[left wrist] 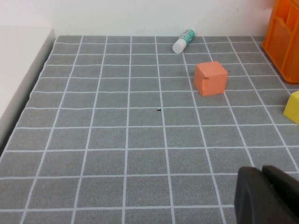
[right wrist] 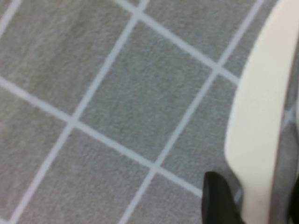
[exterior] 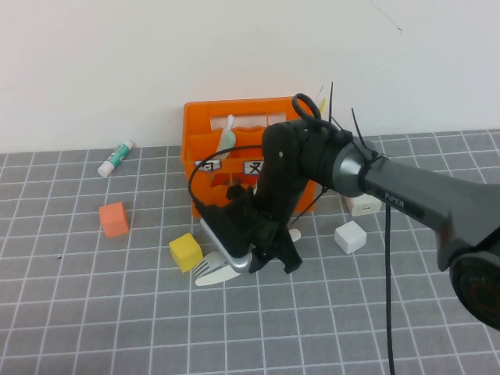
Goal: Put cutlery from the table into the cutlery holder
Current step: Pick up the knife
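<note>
The orange cutlery holder [exterior: 205,141] stands at the back middle of the table [exterior: 328,328], with a mint-green spoon [exterior: 227,134] upright in it. My right gripper [exterior: 269,262] is down at the table in front of the holder. In the right wrist view it [right wrist: 254,205] is open, with one black finger [right wrist: 217,200] beside the cream-white knife [right wrist: 261,116], which lies flat between the jaws. A white fork's head [exterior: 211,273] sticks out left of the gripper. My left gripper [left wrist: 266,196] is shut and empty over bare table at the left. The pink spoon is out of view.
An orange cube [exterior: 114,219], a yellow cube [exterior: 186,251] and two white cubes [exterior: 351,236] [exterior: 363,205] lie around the holder. A glue stick [exterior: 116,158] lies at the back left. The right arm hides the holder's front right.
</note>
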